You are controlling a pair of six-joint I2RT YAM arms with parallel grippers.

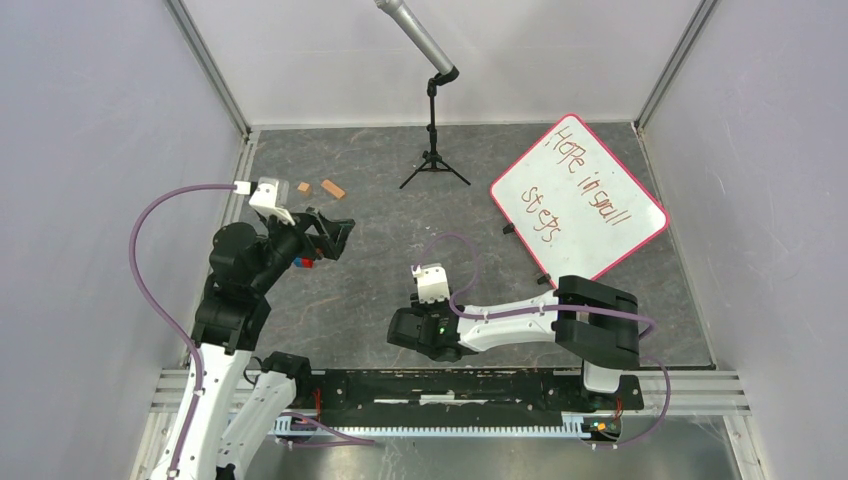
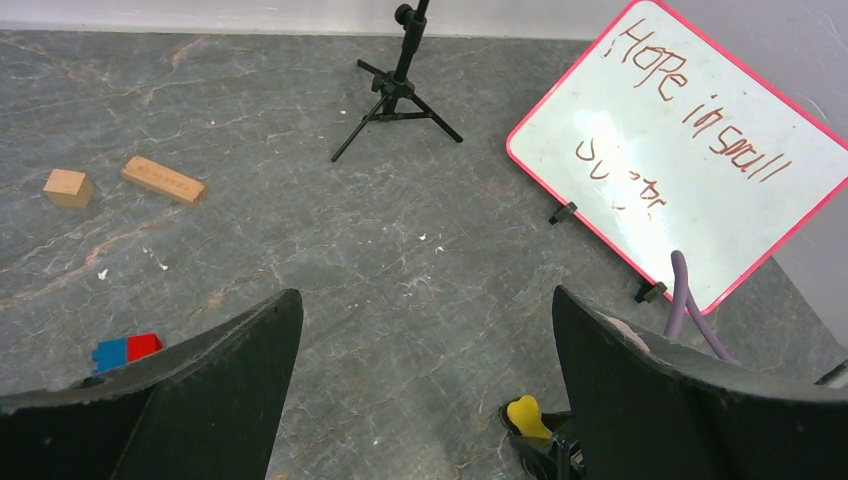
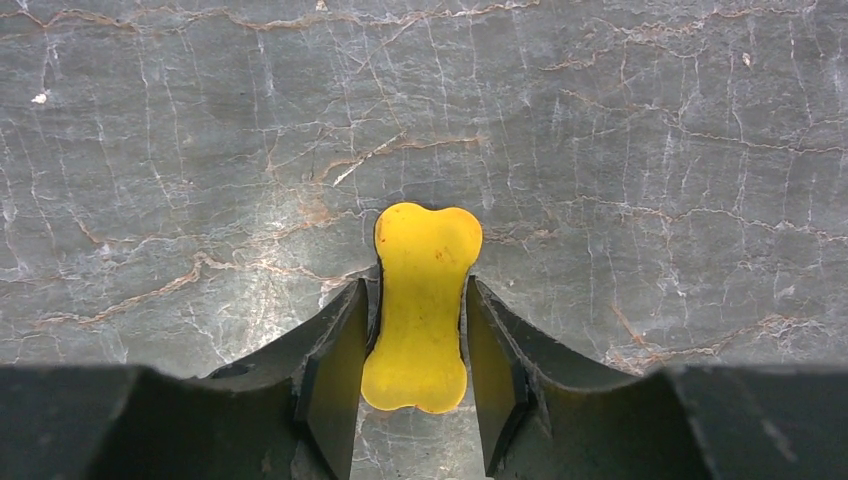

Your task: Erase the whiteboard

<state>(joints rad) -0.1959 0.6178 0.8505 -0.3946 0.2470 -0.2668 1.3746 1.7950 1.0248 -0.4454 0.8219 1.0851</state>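
whiteboard (image 1: 580, 195): on the table (image 1: 380, 290), red writing on it; well apart from the right gripper (image 3: 415, 283), beyond it and off to its right
right gripper: jaws narrow, flanking the waist of the yellow bone-shaped piece (image 3: 420, 310); clamped or not, cannot tell
left gripper (image 2: 425, 293): spread wide, holding nothing; whiteboard ahead-right, well apart

Right corner of the whiteboard (image 2: 700, 200) beyond the left wrist view's edge

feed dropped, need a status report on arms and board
Left gripper open. Right gripper straddling yellow bone-shaped piece, grip unconfirmed. Whiteboard unwiped, red writing intact. Tripod stands off to board's left.
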